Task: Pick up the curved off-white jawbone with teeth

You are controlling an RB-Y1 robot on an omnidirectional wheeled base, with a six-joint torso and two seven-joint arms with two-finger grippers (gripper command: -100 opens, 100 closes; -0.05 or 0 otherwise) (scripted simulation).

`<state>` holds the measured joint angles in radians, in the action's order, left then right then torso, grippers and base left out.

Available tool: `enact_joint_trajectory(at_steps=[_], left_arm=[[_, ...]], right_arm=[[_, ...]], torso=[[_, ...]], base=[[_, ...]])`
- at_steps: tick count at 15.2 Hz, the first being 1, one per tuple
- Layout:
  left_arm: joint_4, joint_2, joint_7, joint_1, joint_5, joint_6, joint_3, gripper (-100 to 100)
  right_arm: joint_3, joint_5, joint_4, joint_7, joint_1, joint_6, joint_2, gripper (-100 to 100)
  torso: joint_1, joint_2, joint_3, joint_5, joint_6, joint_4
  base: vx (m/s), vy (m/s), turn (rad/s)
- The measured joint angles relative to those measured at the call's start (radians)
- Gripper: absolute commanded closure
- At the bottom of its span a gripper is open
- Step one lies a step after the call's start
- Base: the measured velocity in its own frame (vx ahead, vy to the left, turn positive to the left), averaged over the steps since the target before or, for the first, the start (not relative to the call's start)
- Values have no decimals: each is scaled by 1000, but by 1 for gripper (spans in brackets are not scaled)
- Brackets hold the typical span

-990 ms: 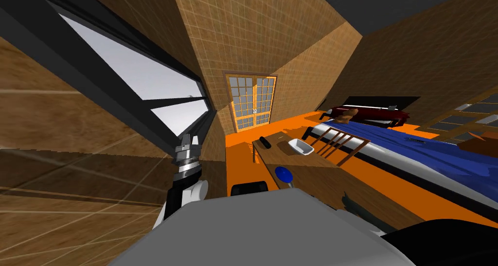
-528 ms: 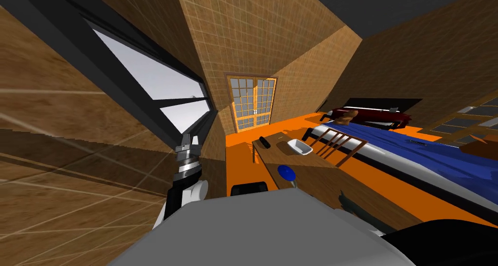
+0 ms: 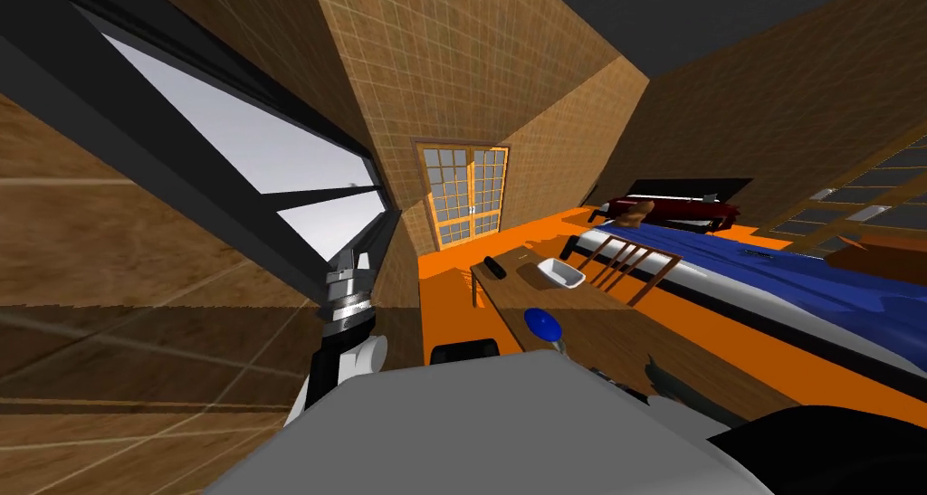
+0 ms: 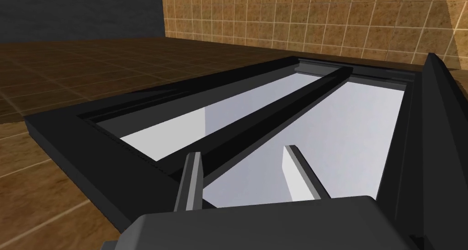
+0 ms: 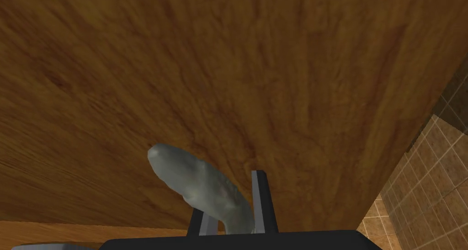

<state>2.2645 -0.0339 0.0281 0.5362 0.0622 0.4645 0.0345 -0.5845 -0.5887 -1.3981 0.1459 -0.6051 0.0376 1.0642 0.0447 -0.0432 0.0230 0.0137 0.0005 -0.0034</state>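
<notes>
**Jawbone** [image 5: 196,183]: pale grey, curved, smooth. Teeth cannot be made out. It sits between the right gripper's fingers, and its rounded end reaches past their tips toward 11 o'clock. Behind it is a flat brown wood-grained surface [image 5: 274,78]. Whether the two touch cannot be told.

**Right gripper** [image 5: 231,201]: fingers narrow, pressed on the jawbone's sides.

**Left gripper** [image 3: 349,265]: raised, at 9 o'clock of the table. Its fingers [image 4: 297,178] stand wide apart with nothing between them.

**Table** [image 3: 511,292]: brown wood, long, running away from the robot. It carries three things:
- a black object [image 3: 493,266] at the far end
- a white tray [image 3: 559,273] at 3 o'clock of the black object
- a blue object [image 3: 541,321] at 6 o'clock of the tray, at the near end

**Chair** [image 3: 629,265]: wooden, slatted back, just beside the table at its 3 o'clock.

**Bed** [image 3: 797,281]: blue cover, at 3 o'clock of the chair.

**Floor** [image 3: 444,281]: orange.

**Door** [image 3: 464,194]: double, glazed in small panes, at 12 o'clock of the table.
</notes>
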Motion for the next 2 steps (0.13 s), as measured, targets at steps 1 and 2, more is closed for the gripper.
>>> enact_joint_trajectory(at_steps=[1, 2], left_arm=[[0, 0, 0, 0, 0, 0, 0, 0], [0, 0, 0, 0, 0, 0, 0, 0]], right_arm=[[1, -1, -13, -5, -11, -1, 18, 100], [0, -1, -24, -8, -18, -3, 31, 100]], torso=[[0, 0, 0, 0, 0, 0], [0, 1, 0, 0, 0, 0]], base=[[74, 95, -55], [31, 46, -17]])
